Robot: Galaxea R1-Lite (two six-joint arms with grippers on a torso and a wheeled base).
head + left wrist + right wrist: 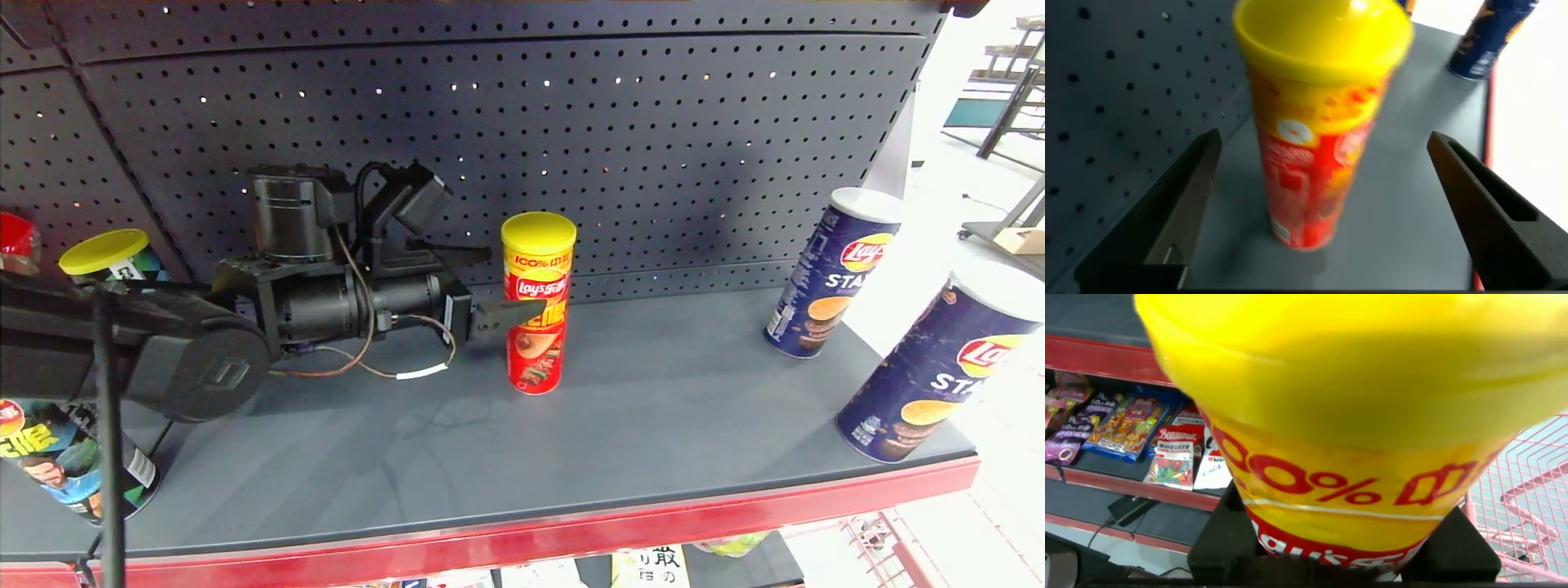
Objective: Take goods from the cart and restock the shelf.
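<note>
The left gripper's (pixel 1324 139) fingers (pixel 1184 212) stand wide apart, one on each side of the red chip can (pixel 1310 155). They hold nothing, and a clear gap shows on both sides of the can. This can stands upright on the grey shelf (pixel 653 392), near the middle and close to the dark pegboard back (pixel 571 122). It is a tall red tube with a yellow band near the top, a yellow lid (pixel 1323 33) and a picture of food low on its side.

The right gripper's (pixel 1339 547) black fingers (pixel 1221 539) are closed against the sides of a second chip can (pixel 1355 490). This one is also red and yellow, with a yellow lid (pixel 1355 359) and red print on its yellow band. Behind it are lower shelves with snack packets (pixel 1118 429) and the pink wire of the cart (pixel 1527 506).

Two dark blue chip cans with white lids stand at the shelf's right end, one nearer the back (pixel 829 273) and one at the front edge (pixel 939 363). At the left end, a yellow-lidded can (pixel 110 253) stands behind the arm. The shelf's front lip (pixel 571 523) is red.
</note>
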